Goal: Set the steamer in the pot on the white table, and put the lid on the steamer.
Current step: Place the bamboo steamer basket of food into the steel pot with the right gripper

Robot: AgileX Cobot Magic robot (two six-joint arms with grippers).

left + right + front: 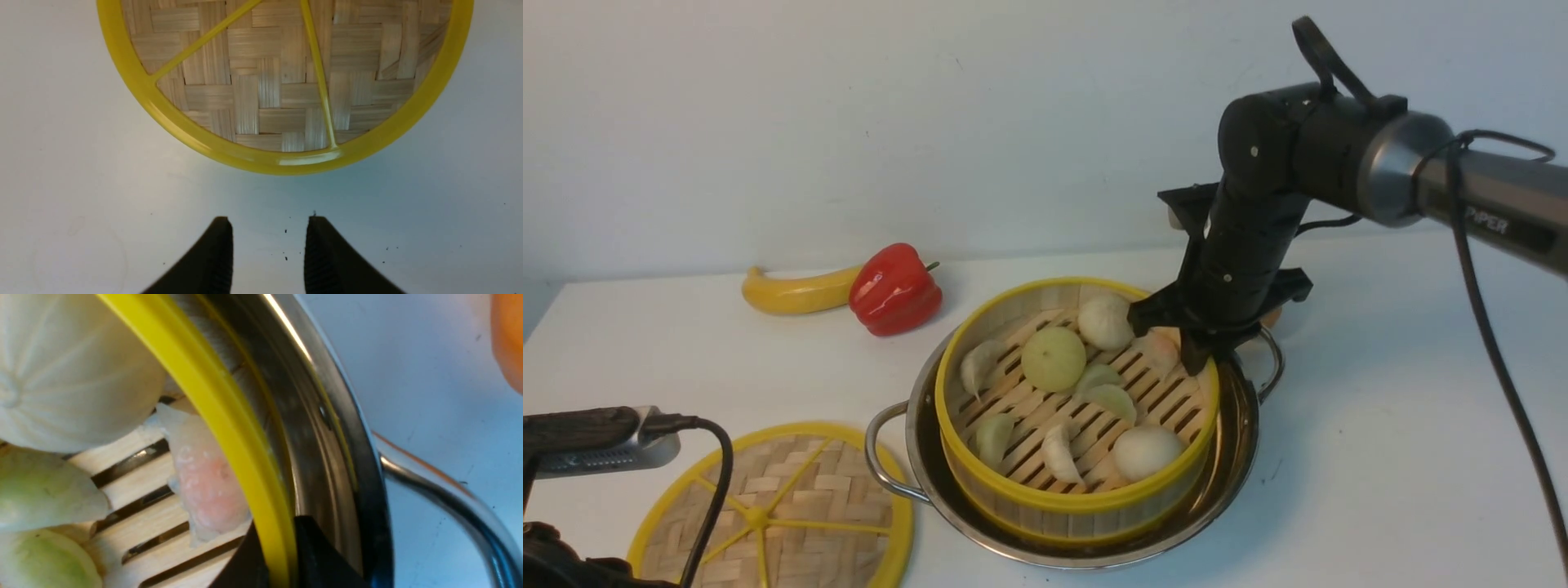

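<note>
The steamer (1078, 500) rim, pinched by the right jaws, is best released gently since it's sat in the pot (1240, 441); left jaws are part open.

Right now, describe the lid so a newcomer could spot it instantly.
On the white table, find the big steel pot holding the steamer. Left of it, nearer the robot, the lid lies flat. It alone is a woven disc with yellow spokes, no walls, no food.
</note>
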